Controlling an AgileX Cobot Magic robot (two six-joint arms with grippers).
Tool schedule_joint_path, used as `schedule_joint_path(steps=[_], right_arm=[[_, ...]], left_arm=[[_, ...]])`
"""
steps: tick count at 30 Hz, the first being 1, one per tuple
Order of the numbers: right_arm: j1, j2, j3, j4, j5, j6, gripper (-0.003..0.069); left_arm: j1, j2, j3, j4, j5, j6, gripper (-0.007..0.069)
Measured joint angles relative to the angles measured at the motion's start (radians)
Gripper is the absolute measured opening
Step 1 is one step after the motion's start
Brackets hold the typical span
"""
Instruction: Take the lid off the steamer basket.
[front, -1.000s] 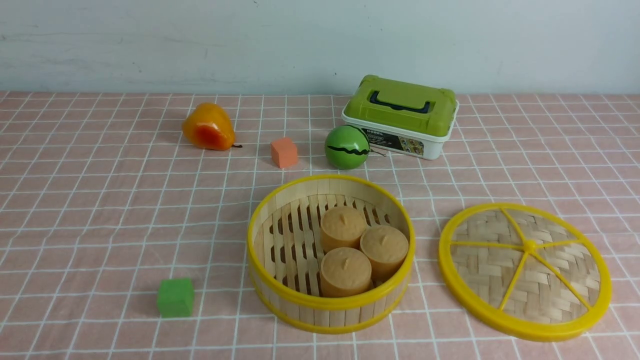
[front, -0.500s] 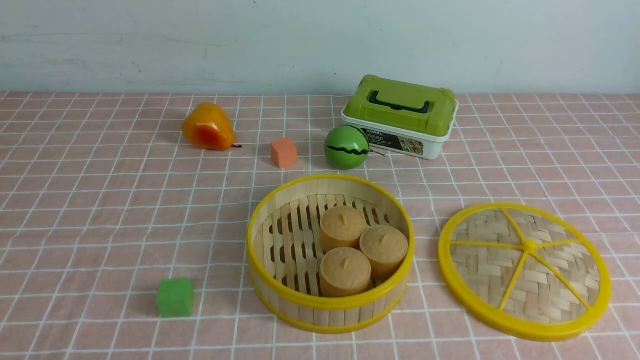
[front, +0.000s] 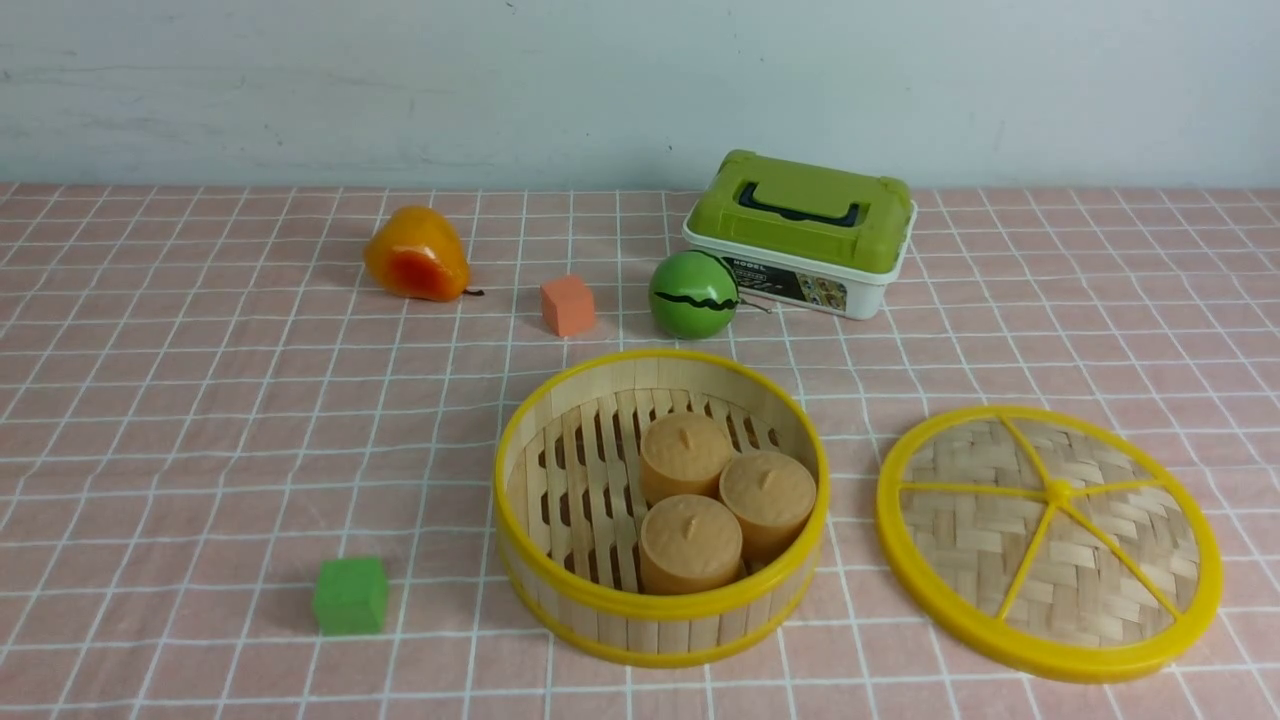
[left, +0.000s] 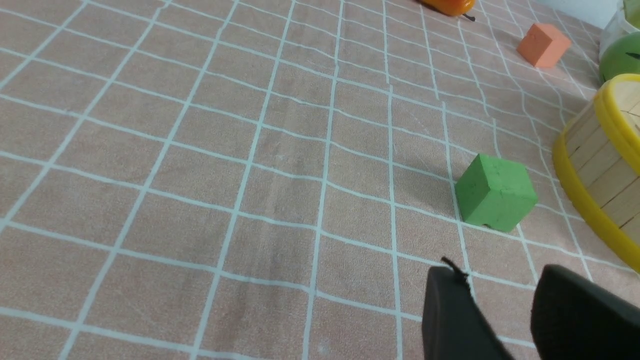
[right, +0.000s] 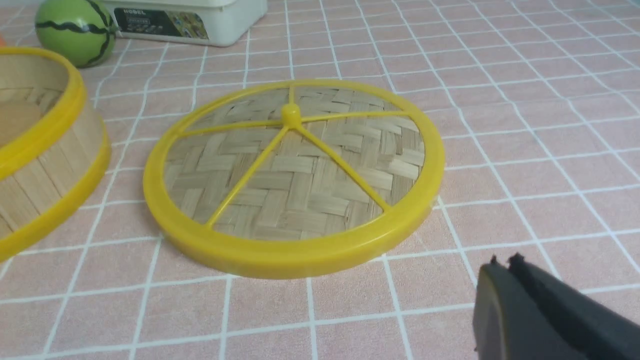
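Note:
The steamer basket (front: 660, 630) stands uncovered in the middle of the pink checked cloth, with three tan buns (front: 730, 500) inside. To its right the lid (front: 1050, 545) lies flat on the cloth, apart from the basket. Neither arm shows in the front view. In the right wrist view my right gripper (right: 502, 262) is shut and empty, a little short of the lid (right: 292, 175), with the basket's wall (right: 45, 165) beyond. In the left wrist view my left gripper (left: 500, 280) is open and empty over bare cloth, near the basket's wall (left: 600, 165).
A green cube (front: 350, 595) sits left of the basket, close to the left gripper (left: 495, 200). Behind the basket lie an orange cube (front: 568, 305), a yellow-orange pear (front: 415, 253), a green striped ball (front: 693, 294) and a white box with a green lid (front: 800, 232).

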Motion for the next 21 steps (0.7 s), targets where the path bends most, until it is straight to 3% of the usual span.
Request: schedule_joint_path(steps=[21], right_arm=[[0.036, 0.000, -0.006, 0.022, 0.031, -0.014, -0.0025]], left_arm=[[0.000, 0.000, 0.000, 0.000, 0.000, 0.000, 0.0239]])
